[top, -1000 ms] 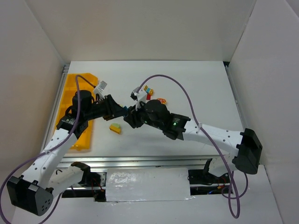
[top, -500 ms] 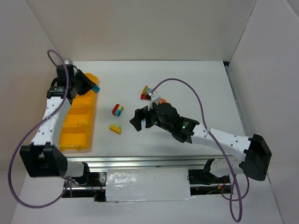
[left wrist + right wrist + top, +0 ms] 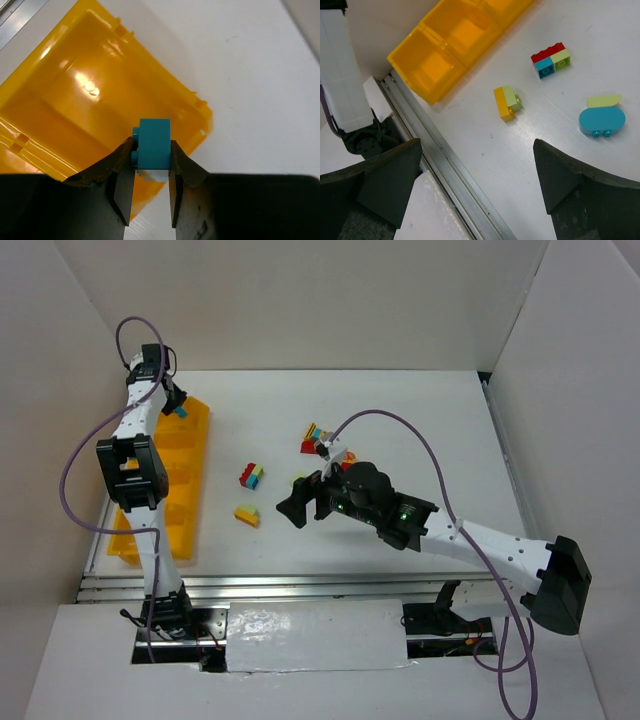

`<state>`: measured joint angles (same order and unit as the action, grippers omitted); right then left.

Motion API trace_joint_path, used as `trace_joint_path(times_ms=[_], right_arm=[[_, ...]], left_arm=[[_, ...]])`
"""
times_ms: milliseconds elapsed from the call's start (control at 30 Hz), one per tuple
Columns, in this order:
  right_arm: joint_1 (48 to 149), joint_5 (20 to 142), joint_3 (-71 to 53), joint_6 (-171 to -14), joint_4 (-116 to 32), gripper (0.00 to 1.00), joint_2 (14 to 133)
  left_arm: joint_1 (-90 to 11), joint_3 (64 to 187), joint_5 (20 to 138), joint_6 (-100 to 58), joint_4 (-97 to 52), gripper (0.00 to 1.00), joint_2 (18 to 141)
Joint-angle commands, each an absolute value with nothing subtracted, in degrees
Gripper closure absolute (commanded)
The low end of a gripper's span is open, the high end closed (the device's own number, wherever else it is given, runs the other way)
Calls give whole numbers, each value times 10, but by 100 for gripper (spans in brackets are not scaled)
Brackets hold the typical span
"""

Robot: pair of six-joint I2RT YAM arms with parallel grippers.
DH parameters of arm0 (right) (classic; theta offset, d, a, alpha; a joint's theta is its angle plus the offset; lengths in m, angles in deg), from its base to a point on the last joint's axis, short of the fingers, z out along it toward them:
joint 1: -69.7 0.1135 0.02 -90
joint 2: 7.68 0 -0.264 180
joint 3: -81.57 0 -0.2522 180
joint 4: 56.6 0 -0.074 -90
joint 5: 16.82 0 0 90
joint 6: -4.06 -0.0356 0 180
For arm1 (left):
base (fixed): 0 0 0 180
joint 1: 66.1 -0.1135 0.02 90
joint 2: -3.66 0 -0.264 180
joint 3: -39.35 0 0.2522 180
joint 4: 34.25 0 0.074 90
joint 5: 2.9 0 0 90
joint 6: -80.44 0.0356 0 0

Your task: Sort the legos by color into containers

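Observation:
My left gripper [image 3: 177, 406] is shut on a teal-blue lego [image 3: 154, 145] that has a pale piece under it. It hangs over the far end compartment [image 3: 75, 100] of the yellow-orange tray [image 3: 185, 490], near that compartment's corner. My right gripper [image 3: 298, 505] stands wide open above the table with nothing between its fingers [image 3: 390, 170]. On the table lie a red, teal and green clump [image 3: 551, 59], a yellow and green clump [image 3: 507, 102], and a teal oval lego with a pale green piece [image 3: 601, 120]. Another red and yellow clump [image 3: 313, 437] lies farther back.
The tray's near compartments [image 3: 437, 67] show nothing inside in the right wrist view. A metal rail [image 3: 445, 165] runs along the table's near edge. White walls enclose the table on three sides. A purple cable [image 3: 400, 435] arcs over the right arm.
The grippers have parted from the table's middle. My left arm swung the teal lego to the tray's far end. My right gripper opened wide and drew back slightly.

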<state>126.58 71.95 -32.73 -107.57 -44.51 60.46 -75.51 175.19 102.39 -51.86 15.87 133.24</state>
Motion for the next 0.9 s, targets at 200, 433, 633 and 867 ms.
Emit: trace_joint_path(times_ms=[200, 433, 633, 867], right_arm=[[1273, 733, -319, -1069, -446, 0, 610], [1259, 648, -252, -1120, -360, 0, 680], [1177, 591, -121, -1241, -162, 0, 821], [1158, 480, -8, -1360, -71, 0, 975]], left_arm=[[-762, 1746, 1060, -512, 151, 52, 1335], [-762, 1729, 1085, -522, 154, 1, 1273], [-746, 1729, 1066, -524, 213, 0, 1137], [-666, 1421, 961, -484, 121, 1, 823]])
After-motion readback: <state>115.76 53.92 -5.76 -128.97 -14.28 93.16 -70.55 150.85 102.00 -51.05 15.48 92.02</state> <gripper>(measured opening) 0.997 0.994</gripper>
